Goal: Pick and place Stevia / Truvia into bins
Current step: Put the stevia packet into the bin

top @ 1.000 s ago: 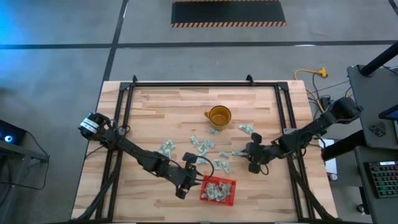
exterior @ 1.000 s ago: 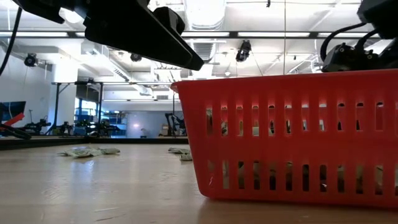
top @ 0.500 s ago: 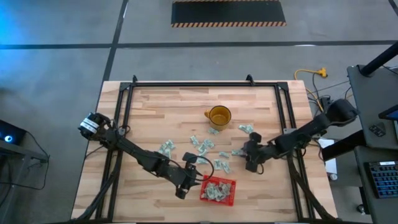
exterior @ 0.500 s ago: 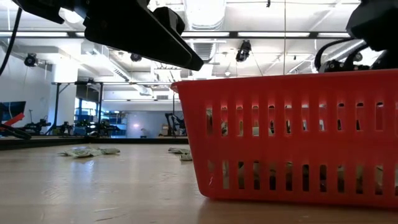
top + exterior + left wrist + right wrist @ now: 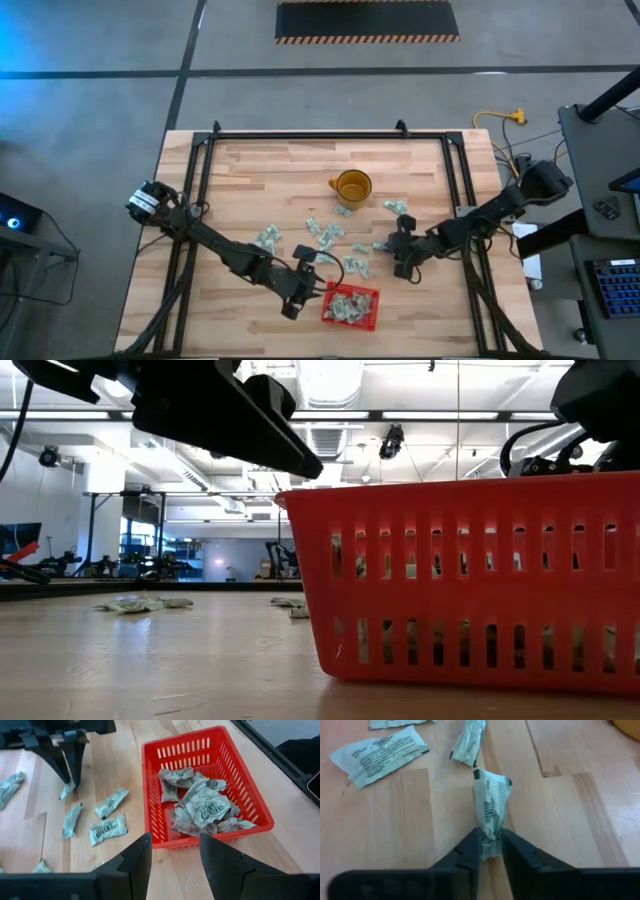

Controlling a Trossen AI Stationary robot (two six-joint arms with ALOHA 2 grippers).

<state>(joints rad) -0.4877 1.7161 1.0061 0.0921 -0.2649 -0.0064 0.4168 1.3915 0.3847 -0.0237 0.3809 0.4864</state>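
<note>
You saw the wooden desk (image 5: 250, 170) carrying a yellow mug (image 5: 352, 186), a red basket (image 5: 351, 305) and many loose packets (image 5: 325, 236) scattered near its middle.

We see pale green and white packets (image 5: 202, 809) printed with dark lettering, a red basket (image 5: 250, 795) with slotted sides, a translucent amber mug (image 5: 352, 187), and a light wood-grain tabletop (image 5: 260, 180).

Pale green and white paper sweetener packets (image 5: 325, 236) scattered mid-table before me, one crumpled packet (image 5: 491, 811) pinched in my right jaws, small red mesh plastic basket (image 5: 244, 794) holding a crumpled heap
</note>
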